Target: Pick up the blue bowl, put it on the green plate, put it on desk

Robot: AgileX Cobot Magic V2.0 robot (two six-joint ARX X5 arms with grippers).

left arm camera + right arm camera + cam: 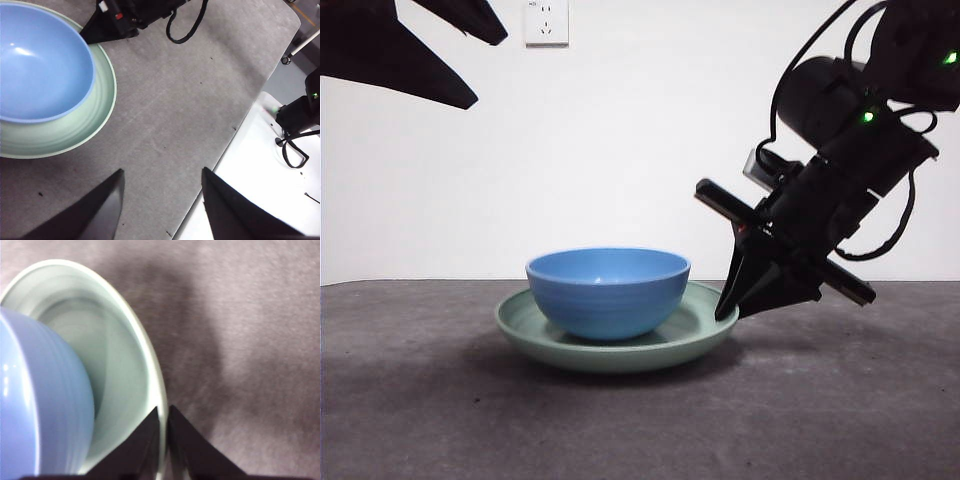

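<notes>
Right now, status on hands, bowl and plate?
Right hand shut on green plate rim. Left hand open, clear of it. Blue bowl sits in plate. Nothing obstructing.

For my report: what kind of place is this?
Probably a lab or test room, not a home: a bare white wall with one socket, a grey desk, and cables by a white bench.

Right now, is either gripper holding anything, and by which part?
The right gripper is shut on the green plate at its rim, blue bowl sitting in it. The left gripper is open, holding nothing.
</notes>
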